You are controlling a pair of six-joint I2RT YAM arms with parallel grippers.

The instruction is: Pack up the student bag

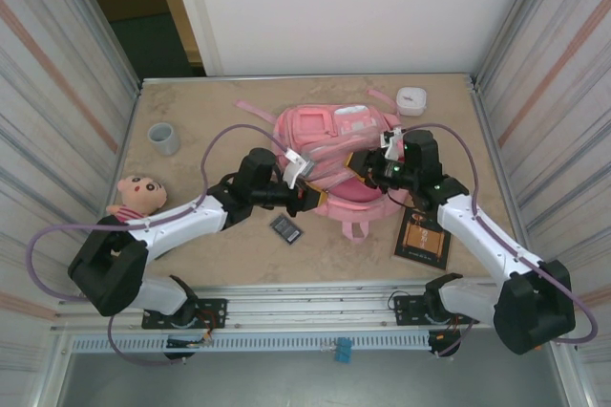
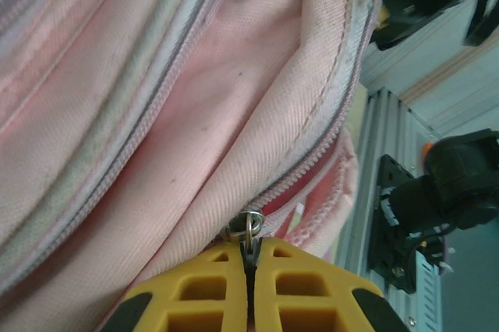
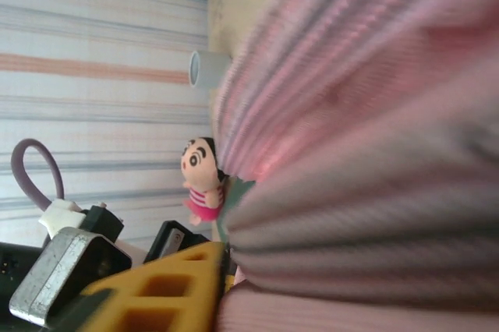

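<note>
The pink student bag lies in the middle of the table. My left gripper is at its near left edge. In the left wrist view its yellow fingers are pressed together, and the left gripper is shut on the metal zipper pull at the end of a partly open zipper. My right gripper is at the bag's right side. In the right wrist view one yellow finger shows, with bunched pink bag fabric pinched against its inner face. The fabric hides the other finger.
A grey cup stands at the back left and a plush doll lies at the left edge. A small dark device lies in front of the bag, a dark notebook at the near right, and a white box at the back right.
</note>
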